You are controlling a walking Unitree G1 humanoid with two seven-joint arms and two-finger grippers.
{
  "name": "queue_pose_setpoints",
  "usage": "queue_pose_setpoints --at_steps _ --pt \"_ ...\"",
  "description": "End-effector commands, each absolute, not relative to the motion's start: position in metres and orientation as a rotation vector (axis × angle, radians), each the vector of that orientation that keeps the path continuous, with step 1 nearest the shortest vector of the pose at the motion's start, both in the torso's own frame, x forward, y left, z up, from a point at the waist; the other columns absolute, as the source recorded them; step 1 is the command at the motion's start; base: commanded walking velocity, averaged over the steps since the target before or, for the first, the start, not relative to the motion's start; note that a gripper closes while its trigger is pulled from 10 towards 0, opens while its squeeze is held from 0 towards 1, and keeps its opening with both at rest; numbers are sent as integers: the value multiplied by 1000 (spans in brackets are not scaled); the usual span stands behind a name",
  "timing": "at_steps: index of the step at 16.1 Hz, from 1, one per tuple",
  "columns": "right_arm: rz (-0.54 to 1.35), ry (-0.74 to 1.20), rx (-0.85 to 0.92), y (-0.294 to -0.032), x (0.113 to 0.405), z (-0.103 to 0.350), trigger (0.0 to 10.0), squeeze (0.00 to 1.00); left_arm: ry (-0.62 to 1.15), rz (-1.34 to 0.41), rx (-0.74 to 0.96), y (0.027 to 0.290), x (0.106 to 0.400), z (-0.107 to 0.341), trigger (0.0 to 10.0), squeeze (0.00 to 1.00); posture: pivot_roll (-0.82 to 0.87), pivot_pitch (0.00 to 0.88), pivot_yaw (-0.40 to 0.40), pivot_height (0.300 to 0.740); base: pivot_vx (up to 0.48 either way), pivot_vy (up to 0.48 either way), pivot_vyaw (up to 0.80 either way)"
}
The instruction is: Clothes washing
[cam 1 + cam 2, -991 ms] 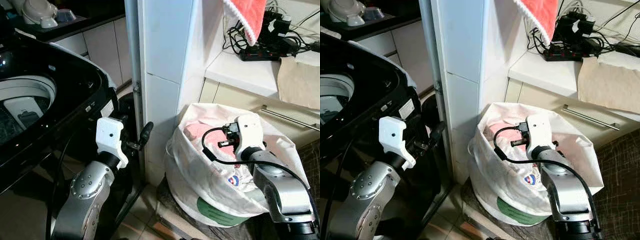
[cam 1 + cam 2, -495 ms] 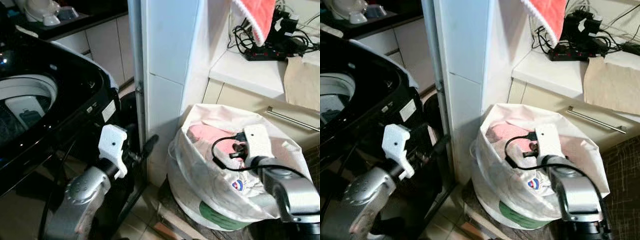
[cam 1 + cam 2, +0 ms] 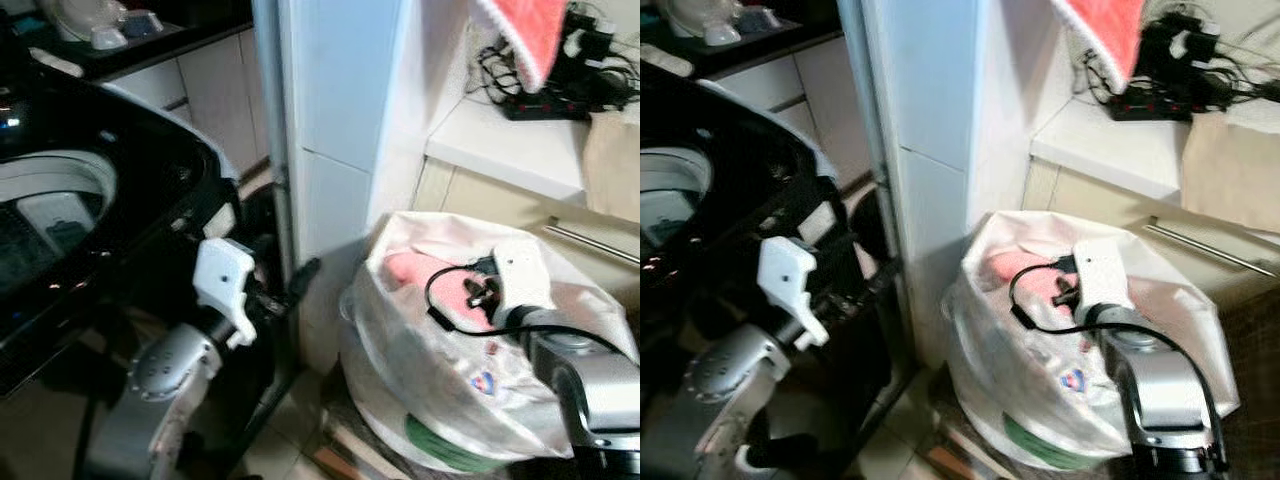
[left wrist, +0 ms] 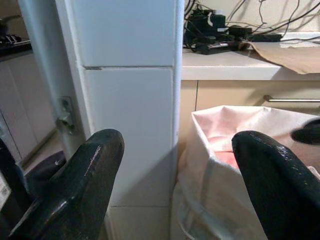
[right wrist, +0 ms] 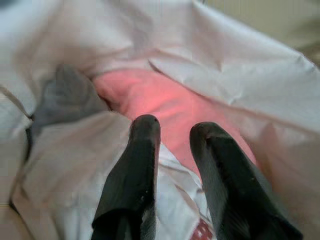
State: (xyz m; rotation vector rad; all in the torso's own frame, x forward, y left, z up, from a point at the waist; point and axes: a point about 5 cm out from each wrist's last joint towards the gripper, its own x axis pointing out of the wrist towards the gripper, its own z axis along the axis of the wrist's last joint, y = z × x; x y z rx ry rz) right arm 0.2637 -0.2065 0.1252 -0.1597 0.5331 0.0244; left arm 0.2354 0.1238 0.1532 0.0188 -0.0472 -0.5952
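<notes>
The right gripper (image 5: 172, 150) hangs over the mouth of the white laundry bag (image 3: 450, 400), its 2 fingers (image 5: 135, 170) a small gap apart and holding nothing. Just ahead of the fingertips lies a pink garment (image 5: 165, 102), with a grey garment (image 5: 67, 97) beside it, both inside the bag. The left gripper (image 4: 175, 185) waits spread wide and empty, between the washing machine (image 3: 60, 230) on its outer side and the bag ahead. The task looks barely begun: the clothes sit in the bag, and every piece must yet be grasped and carried to the open drum.
</notes>
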Motion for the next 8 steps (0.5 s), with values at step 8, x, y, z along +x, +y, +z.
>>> queue_pose_setpoints --at_steps 8 --pt "29 512 -151 -203 261 132 10000 0 -38 -576 95 122 235 151 10000 0 -18 31 16 740 0 150 -291"
